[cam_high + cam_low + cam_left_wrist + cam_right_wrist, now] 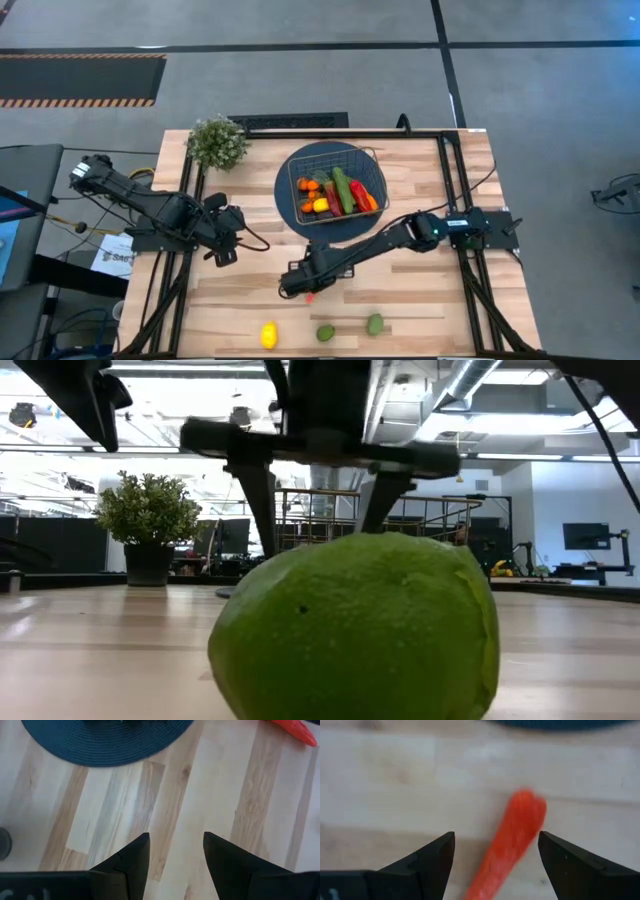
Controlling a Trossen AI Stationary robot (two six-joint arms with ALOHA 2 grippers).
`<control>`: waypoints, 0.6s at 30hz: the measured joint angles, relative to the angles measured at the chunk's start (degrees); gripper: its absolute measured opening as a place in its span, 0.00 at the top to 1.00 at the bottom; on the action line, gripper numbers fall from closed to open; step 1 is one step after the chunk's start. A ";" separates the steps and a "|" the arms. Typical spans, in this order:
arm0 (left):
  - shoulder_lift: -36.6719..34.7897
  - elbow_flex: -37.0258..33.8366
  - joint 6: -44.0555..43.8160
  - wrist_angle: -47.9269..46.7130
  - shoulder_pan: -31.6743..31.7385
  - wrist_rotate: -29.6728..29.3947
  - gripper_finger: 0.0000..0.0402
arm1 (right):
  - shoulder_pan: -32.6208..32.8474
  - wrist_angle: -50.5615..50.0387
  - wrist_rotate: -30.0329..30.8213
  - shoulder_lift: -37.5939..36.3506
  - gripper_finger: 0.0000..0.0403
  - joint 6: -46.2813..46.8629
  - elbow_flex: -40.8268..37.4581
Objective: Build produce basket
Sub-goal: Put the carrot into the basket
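The wire basket [312, 160] sits on a dark blue disc [290, 207] at the table's middle far side, and several peppers, cucumbers and tangerines [338, 192] lie in it. A red pepper [516, 840] lies on the table between the fingers of my right gripper [496, 834], which points down, open, and touches nothing. In the high view that gripper [297, 287] is near the table's middle. My left gripper [225, 252] hangs open over bare wood [176, 836] at the left.
A lemon [268, 335] and two limes [325, 332] [375, 323] lie near the front edge; one lime [355, 630] fills the low view. A potted plant [217, 141] stands at the far left. Black frame rails run down both sides.
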 joint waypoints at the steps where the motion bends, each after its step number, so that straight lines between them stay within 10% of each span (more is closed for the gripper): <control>1: 0.00 0.00 -0.05 0.00 -0.20 -0.07 0.57 | -0.47 -0.11 0.52 0.00 0.25 -0.40 0.00; 18: 0.00 0.02 -1.94 0.81 -1.23 -0.99 0.57 | 1.69 -6.77 -3.87 0.76 0.25 1.42 -0.01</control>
